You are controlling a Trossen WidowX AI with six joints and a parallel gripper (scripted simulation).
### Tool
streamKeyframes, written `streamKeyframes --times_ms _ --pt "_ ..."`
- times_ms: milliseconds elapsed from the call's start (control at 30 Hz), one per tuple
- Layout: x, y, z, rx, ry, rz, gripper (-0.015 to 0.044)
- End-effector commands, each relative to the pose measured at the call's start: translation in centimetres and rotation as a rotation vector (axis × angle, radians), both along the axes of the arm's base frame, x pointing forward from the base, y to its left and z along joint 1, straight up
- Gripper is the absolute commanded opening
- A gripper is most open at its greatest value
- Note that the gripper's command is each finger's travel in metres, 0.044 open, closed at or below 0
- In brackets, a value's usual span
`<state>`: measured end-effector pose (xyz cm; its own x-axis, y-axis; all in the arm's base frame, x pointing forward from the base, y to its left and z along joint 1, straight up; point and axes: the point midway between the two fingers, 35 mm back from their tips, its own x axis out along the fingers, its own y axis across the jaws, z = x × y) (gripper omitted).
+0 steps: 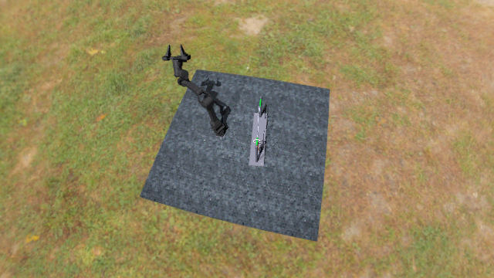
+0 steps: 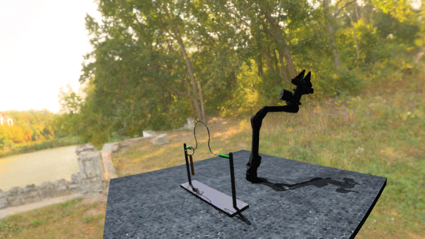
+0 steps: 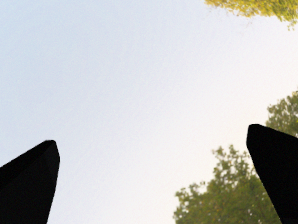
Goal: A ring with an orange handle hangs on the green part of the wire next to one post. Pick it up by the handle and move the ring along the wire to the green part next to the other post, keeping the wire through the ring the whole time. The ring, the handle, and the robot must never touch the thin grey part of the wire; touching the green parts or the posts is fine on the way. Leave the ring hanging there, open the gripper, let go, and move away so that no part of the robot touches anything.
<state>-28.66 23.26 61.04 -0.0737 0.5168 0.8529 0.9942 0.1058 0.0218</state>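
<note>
The ring with the orange handle (image 2: 191, 164) (image 1: 257, 143) hangs on the green part of the wire next to the left post (image 2: 186, 164) in the exterior view. The thin grey wire (image 2: 202, 133) loops up and comes down to the green part (image 2: 224, 155) (image 1: 260, 102) by the other post (image 2: 232, 180). My gripper (image 2: 304, 75) (image 1: 175, 49) (image 3: 153, 143) is open and empty. It points up at the sky, high above the arm's base and far from the wire stand. The wrist view shows only the two fingers, sky and treetops.
The wire stand's grey base plate (image 2: 216, 199) (image 1: 258, 156) lies on a dark square mat (image 1: 216, 185) (image 2: 299, 216). The arm's base (image 1: 220, 129) (image 2: 252, 176) stands on the mat beside the stand. Grass surrounds the mat.
</note>
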Motion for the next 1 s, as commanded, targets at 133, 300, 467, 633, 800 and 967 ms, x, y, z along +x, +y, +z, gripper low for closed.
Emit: streamKeyframes --times_ms 133,300,467,633,800,967 --pt "0.6 1.7 -0.1 -0.012 -0.034 -0.051 0.0269" --pt "1.8 4.4 -0.9 -0.010 -0.107 -0.162 0.0160" --pt "3.8 7.6 -2.3 0.002 -0.216 -0.326 0.0160" --pt "6.4 10.8 -3.7 0.006 -0.325 -0.489 0.0160" --pt "10.8 13.4 -3.9 -0.014 -0.403 -0.641 0.0160" --pt "15.6 15.3 -4.1 -0.045 -0.477 -0.787 0.0160"
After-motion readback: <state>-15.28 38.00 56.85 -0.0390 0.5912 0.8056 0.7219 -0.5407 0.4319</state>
